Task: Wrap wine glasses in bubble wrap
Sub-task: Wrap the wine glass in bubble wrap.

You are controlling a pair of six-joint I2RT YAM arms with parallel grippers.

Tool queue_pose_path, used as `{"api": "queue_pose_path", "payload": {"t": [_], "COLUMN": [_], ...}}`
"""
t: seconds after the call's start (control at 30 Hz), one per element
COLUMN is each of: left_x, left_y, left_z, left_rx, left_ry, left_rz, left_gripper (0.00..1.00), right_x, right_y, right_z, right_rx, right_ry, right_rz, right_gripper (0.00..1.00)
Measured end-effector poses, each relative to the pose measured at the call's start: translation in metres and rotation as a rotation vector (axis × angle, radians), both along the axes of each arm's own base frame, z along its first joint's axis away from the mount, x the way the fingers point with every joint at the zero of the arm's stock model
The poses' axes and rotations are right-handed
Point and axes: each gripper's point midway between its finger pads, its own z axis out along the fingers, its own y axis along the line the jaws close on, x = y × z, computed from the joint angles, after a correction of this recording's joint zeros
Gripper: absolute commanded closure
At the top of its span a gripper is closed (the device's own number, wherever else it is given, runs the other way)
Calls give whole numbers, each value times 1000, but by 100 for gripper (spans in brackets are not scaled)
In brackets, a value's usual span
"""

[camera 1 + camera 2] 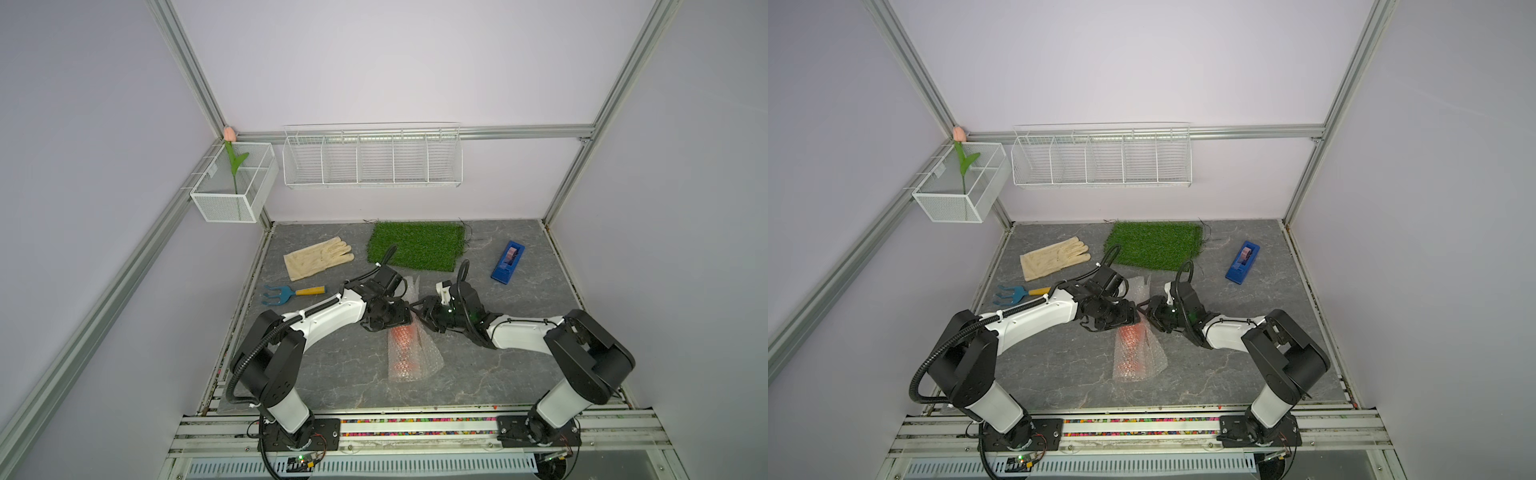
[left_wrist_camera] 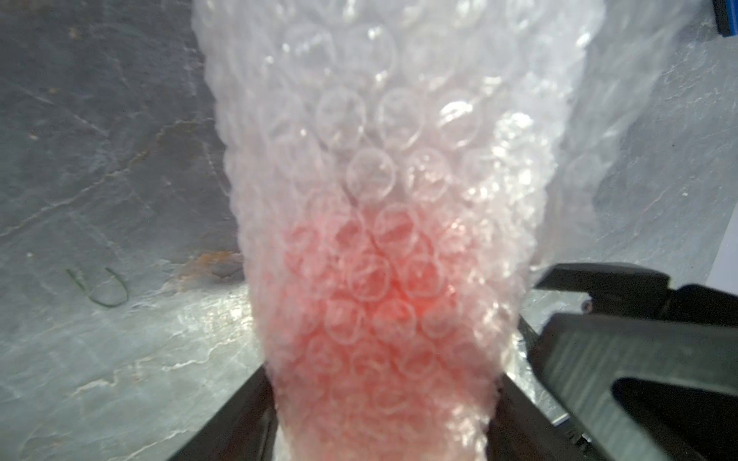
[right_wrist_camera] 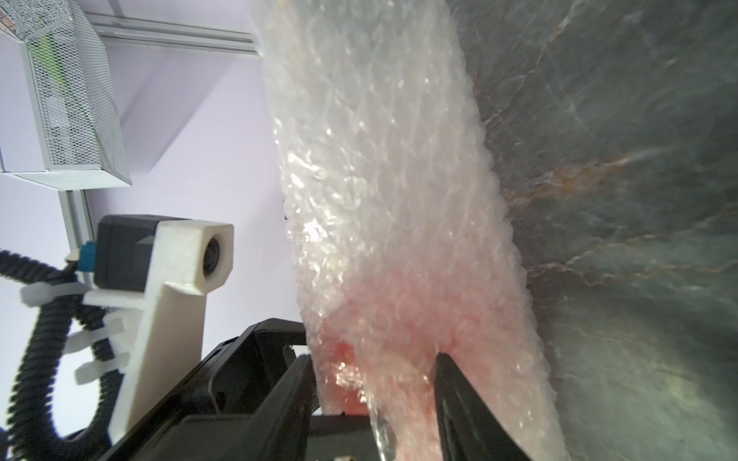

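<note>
Red-orange goblet [image 1: 401, 336] lies on its side at mid-surface [image 1: 324, 374], enclosed in bubble wrap [image 1: 417, 365]. Both grippers meet at the bundle's far end. Right gripper [image 3: 377, 383]: jaws partly closed, clamping the bubble wrap over the goblet. Left gripper [image 2: 383, 399]: jaws sit either side of the wrapped goblet, against the film; a firm grip cannot be confirmed. Loose wrap stands up beyond the grippers.

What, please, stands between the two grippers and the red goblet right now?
Only the bubble wrap: it is wound around the goblet, so the left gripper and right gripper both flank the wrapped bundle.
</note>
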Motion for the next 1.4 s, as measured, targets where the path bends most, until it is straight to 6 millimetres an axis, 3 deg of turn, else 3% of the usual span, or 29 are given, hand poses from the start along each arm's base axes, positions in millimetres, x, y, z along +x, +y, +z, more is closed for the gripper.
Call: {"api": "queue_pose_path", "payload": {"t": [0.17, 0.4, 0.77, 0.97, 1.23, 1.4], "left_x": [1, -3, -19, -38, -47, -51], "left_y": [-2, -4, -5, -5, -11, -13], "left_z": [1, -4, 8, -1, -10, -14], "left_rx": [-8, -30, -38, -6, -2, -24], "left_ry": [-7, 7, 10, 57, 93, 110], "left_rz": [-2, -14, -39, -58, -67, -66], "left_gripper": [30, 1, 0, 0, 0, 0], "right_x": [0, 1, -9, -12, -27, -35], "right_y": [-2, -7, -12, -13, -25, -35], "right_z": [0, -2, -16, -19, -34, -31], "right_rx": [-11, -22, -42, -45, -110, -164], "right_ry": [-10, -8, 20, 29, 57, 48], "right_rz": [4, 2, 16, 23, 47, 62], "right_gripper": [47, 48, 48, 48, 46, 41]}}
